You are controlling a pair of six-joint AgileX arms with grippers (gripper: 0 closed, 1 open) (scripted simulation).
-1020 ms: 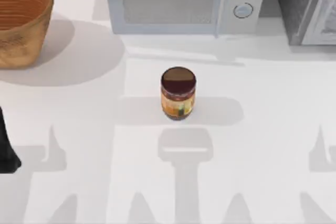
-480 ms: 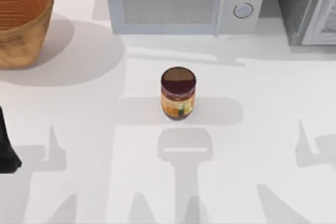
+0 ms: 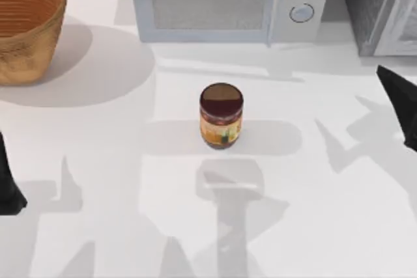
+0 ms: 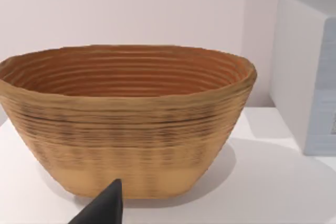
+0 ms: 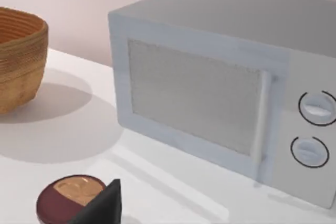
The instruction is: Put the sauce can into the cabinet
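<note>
The sauce can [image 3: 221, 116] stands upright in the middle of the table, with a dark maroon lid and an orange-yellow label. Its lid [image 5: 70, 196] also shows low in the right wrist view. The cabinet [image 3: 378, 6], a dark grey speckled box with a lighter framed door, sits at the back right corner. My right gripper [image 3: 399, 103] hangs as a black wedge at the right edge, in front of the cabinet and well right of the can. My left gripper [image 3: 8, 190] is parked at the left edge.
A pale microwave [image 3: 228, 1] with two round knobs stands at the back centre, left of the cabinet. A woven basket [image 3: 26, 25] sits at the back left and looms close in the left wrist view [image 4: 126, 119]. Open white tabletop [image 3: 313, 226] surrounds the can.
My right arm has come into the top view from the right edge, and its shadows have swung across the table's right side. The can and the left arm have not moved.
</note>
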